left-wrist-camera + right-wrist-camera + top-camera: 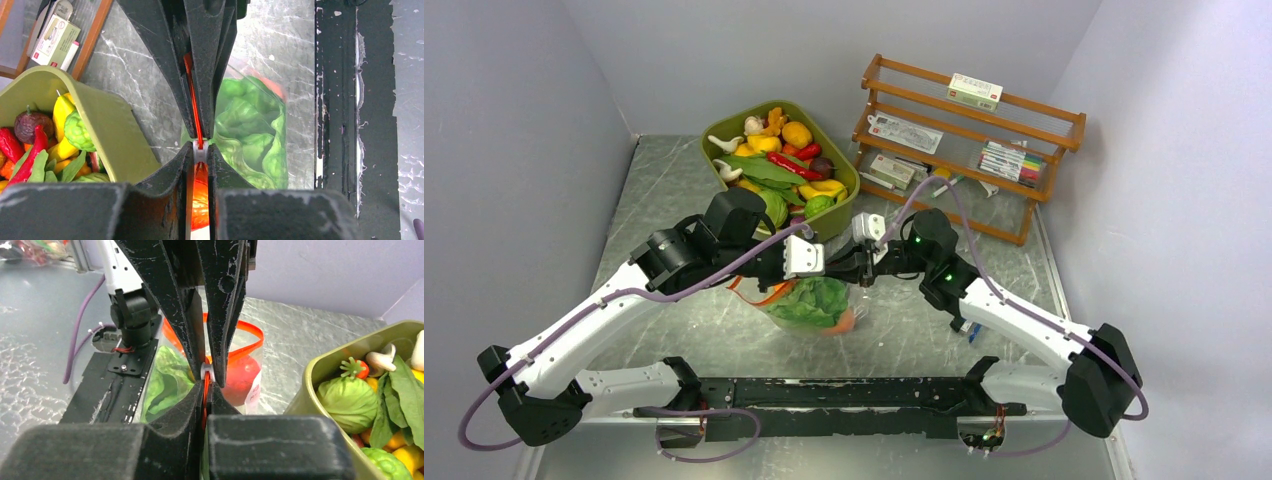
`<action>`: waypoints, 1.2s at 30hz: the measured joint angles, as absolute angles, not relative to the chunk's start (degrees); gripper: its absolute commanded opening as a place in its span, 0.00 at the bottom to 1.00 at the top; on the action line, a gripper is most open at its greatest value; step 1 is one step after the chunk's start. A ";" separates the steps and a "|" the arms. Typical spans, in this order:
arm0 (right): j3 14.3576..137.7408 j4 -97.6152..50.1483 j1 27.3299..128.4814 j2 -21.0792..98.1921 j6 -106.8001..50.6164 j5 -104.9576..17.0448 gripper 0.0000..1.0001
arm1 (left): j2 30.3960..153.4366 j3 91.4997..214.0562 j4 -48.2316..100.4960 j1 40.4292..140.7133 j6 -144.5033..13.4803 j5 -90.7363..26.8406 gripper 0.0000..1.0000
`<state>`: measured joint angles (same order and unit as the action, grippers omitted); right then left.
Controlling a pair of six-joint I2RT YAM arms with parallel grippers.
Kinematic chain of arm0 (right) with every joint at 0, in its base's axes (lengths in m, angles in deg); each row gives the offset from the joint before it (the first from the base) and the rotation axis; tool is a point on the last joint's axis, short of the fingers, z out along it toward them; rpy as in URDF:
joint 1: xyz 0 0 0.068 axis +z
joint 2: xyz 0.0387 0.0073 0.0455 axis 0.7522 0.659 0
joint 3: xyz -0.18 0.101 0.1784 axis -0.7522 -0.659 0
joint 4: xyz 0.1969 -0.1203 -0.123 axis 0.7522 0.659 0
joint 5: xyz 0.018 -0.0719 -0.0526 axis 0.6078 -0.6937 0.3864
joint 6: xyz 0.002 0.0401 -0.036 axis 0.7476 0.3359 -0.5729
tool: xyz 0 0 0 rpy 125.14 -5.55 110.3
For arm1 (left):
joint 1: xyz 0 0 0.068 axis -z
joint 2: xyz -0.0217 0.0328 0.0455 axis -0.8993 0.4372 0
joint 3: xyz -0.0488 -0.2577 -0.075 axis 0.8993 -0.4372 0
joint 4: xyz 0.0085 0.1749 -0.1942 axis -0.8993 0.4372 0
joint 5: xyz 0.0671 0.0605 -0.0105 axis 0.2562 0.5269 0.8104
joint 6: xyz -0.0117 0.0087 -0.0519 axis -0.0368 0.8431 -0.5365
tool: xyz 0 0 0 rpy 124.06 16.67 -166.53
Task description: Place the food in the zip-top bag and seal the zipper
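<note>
My left gripper (201,151) and right gripper (206,388) are both clamped shut on the zipper (191,95) of the bag (819,305), which hangs over the middle of the table (924,330) just before the tub (724,150) with lettuce (250,130) inside; I judge the zipper must be held taut while I slide along it.

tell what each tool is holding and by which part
Left tool pinches the clear floppy plastic zip-top bag by its small grey-white zipper slider, right tool by its thin orange-red zipper strip.

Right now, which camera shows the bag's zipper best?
Right wrist: the zipper arcs open behind the pinching fingers, its orange-red strip plainly visible. Left wrist shows only a thin stretch between the fingers. The top view catches small orange bits under the arms.
</note>
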<state>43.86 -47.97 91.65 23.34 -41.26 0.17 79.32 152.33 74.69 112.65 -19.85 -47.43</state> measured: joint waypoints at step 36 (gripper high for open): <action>29.10 -71.03 91.89 14.14 -23.16 -12.59 0.00 | 75.49 147.92 69.18 112.65 -21.92 -47.89 0.07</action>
